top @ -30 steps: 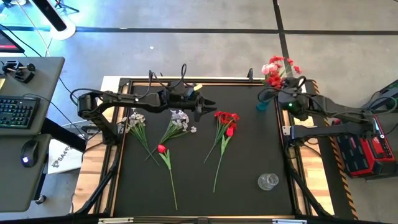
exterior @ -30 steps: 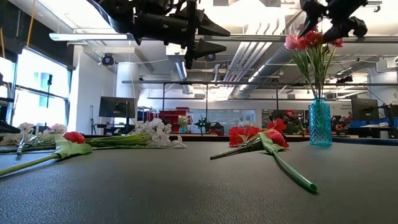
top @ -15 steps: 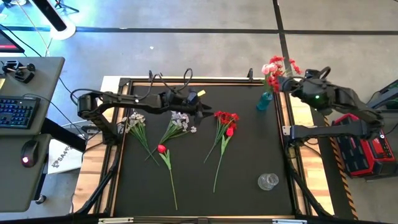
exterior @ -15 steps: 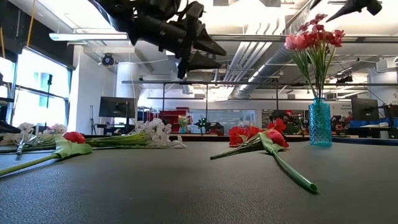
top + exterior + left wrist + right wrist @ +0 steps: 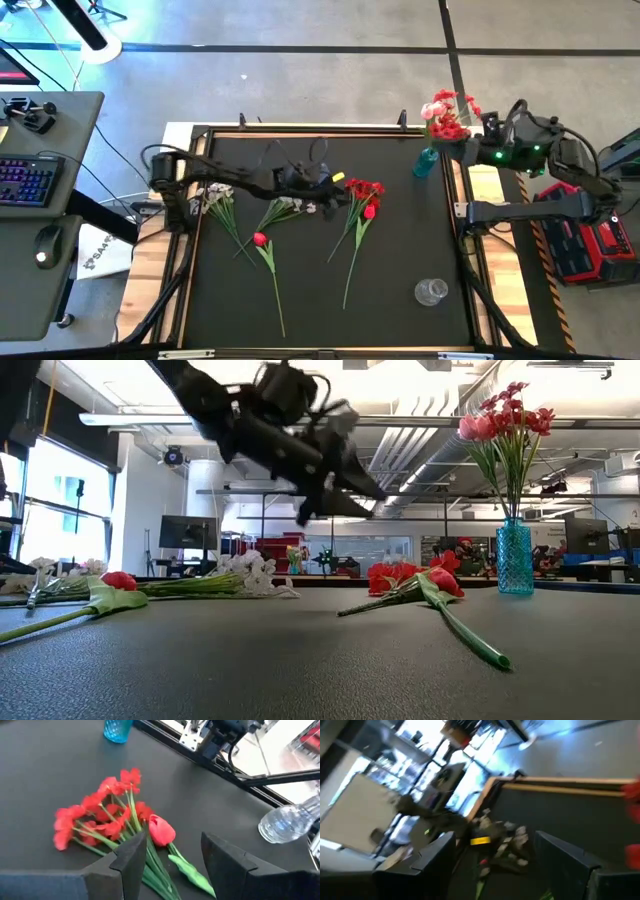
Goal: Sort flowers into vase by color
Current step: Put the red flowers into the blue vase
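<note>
A red blossom cluster (image 5: 363,190) (image 5: 100,815) and a single red bud (image 5: 369,211) (image 5: 161,830) lie flat on the black table, stems toward the near edge. My left gripper (image 5: 335,185) (image 5: 172,857) (image 5: 375,495) hovers open just left of them, tipped downward, holding nothing. Two white sprays (image 5: 288,205) (image 5: 218,195) and another red bud (image 5: 261,240) lie farther left. A blue vase (image 5: 427,162) (image 5: 515,560) at the far right holds red and pink flowers (image 5: 445,112) upright. My right gripper (image 5: 482,140) (image 5: 495,855) is open and empty beside the vase, over the table's right edge.
A clear glass vase (image 5: 431,292) (image 5: 287,822) stands near the table's near right corner. The table's raised frame (image 5: 320,130) borders the black mat. A desk with a keyboard and mouse (image 5: 40,245) sits beyond the left side.
My left gripper has dropped lower, tipped its fingers downward and moved right toward the red blossom cluster, staying open. My right gripper has pulled away from the blue vase, up and toward the table's right edge. The flowers in the vase stay upright.
</note>
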{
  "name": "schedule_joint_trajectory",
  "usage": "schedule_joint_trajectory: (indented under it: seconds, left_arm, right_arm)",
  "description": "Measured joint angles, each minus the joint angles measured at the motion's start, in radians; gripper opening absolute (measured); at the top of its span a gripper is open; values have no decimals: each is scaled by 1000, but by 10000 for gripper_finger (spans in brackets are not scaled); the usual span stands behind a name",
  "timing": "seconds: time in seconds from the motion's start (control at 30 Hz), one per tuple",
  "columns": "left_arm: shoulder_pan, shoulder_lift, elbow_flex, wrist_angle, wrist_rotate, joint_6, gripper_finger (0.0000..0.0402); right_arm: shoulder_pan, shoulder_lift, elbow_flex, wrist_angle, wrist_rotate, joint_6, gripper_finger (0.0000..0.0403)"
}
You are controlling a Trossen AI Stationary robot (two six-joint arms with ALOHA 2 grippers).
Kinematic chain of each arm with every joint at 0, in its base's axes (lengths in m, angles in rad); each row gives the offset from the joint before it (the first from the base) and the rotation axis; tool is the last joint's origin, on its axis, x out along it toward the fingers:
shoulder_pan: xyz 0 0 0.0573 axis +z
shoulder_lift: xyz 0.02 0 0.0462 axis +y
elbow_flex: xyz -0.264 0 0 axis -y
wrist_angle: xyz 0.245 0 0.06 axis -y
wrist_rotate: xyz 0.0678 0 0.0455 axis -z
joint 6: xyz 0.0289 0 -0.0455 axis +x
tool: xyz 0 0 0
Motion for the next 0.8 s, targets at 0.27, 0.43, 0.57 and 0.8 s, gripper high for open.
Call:
schedule_joint_trajectory:
  seconds: [0.27,0.43,0.57,0.8]
  left_arm:
    - [-40,170,-1,141,-1,-132,176]
    - [-62,216,-1,137,-41,-118,176]
    - [-78,236,-1,142,-104,-64,176]
    - [-86,236,-1,127,-178,-63,176]
  right_arm:
    - [0,7,0,22,-63,-57,257]
    - [0,6,0,48,-65,-136,257]
    - [0,22,0,30,-63,-184,257]
    - [0,33,0,118,49,-250,256]
